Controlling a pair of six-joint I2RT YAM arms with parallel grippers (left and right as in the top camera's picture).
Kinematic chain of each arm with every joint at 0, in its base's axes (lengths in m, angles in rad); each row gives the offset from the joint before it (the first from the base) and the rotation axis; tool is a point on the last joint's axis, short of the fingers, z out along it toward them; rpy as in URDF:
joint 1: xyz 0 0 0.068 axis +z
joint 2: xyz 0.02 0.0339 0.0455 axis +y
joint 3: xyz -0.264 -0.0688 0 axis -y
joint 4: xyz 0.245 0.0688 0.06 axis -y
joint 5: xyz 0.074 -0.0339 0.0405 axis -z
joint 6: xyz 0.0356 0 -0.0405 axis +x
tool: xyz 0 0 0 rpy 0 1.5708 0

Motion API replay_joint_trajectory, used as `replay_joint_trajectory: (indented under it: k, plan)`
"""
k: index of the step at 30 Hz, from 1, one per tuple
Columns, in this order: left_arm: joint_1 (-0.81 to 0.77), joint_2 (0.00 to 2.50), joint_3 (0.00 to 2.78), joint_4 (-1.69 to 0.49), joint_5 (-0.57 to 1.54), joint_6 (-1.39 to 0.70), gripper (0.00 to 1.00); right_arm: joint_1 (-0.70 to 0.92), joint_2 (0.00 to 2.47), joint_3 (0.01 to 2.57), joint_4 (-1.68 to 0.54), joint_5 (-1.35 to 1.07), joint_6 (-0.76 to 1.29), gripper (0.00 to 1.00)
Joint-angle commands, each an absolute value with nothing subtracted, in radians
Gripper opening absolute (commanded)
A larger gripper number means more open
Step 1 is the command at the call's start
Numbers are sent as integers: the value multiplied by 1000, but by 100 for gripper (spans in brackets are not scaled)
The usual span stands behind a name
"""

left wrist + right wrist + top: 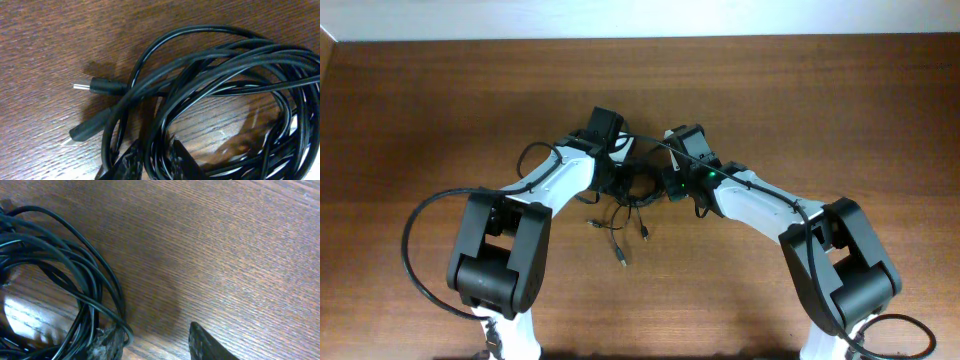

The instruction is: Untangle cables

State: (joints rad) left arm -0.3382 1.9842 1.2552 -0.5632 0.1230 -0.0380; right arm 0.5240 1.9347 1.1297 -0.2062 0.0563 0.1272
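The cables (638,187) are thin black cords bunched in a knot at the table's middle, with loose plug ends (620,248) trailing toward the front. In the left wrist view the bundle (220,65) fills the right side, with a silver-tipped plug (95,86) and a second plug (82,132) at its left. My left gripper (156,162) has several strands lying loose between its fingers. My right gripper (157,342) is open on the bare wood. A loop of the cables (75,275) lies against its left finger, and nothing is between the fingers.
The brown wooden table (840,110) extends all around the knot. A pale wall strip (640,18) runs along the far edge. Thick black arm cables loop beside the left base (412,225) and the right base (905,330).
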Motion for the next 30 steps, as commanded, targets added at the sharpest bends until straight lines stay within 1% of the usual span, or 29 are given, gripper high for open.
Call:
replay_joint_trajectory:
  k: [1, 7, 12, 17, 23, 24, 25, 26, 27, 30]
  plan:
    - [-337, 2016, 1252, -569, 115, -37, 21, 523, 1931, 1144, -181, 57, 107, 42]
    - [-337, 2016, 1252, -569, 115, -37, 21, 523, 1978, 1144, -97, 57, 107, 42]
    - [-337, 2016, 1252, -569, 115, -37, 20, 523, 2019, 1144, -85, 60, 107, 42]
    - [-337, 2016, 1252, -569, 115, -37, 20, 522, 2023, 1144, -27, 223, 107, 42]
    - [-337, 2016, 1252, -569, 115, -37, 20, 521, 2071, 1144, 7, 228, 108, 41]
    - [-337, 2016, 1252, -569, 115, -37, 20, 520, 2083, 1144, 8, 256, 108, 36]
    - [-337, 2016, 1252, -569, 115, -37, 19, 520, 2085, 1144, 4, 297, 108, 34]
    - [-337, 2016, 1252, -569, 114, -36, 20, 516, 2088, 1144, -4, 352, 110, 23]
    - [-337, 2016, 1252, -569, 109, -37, 19, 513, 2088, 1144, -17, 385, 115, 17]
    - [-337, 2016, 1252, -578, 3, -55, 17, 497, 2070, 1145, -126, 505, 230, 12]
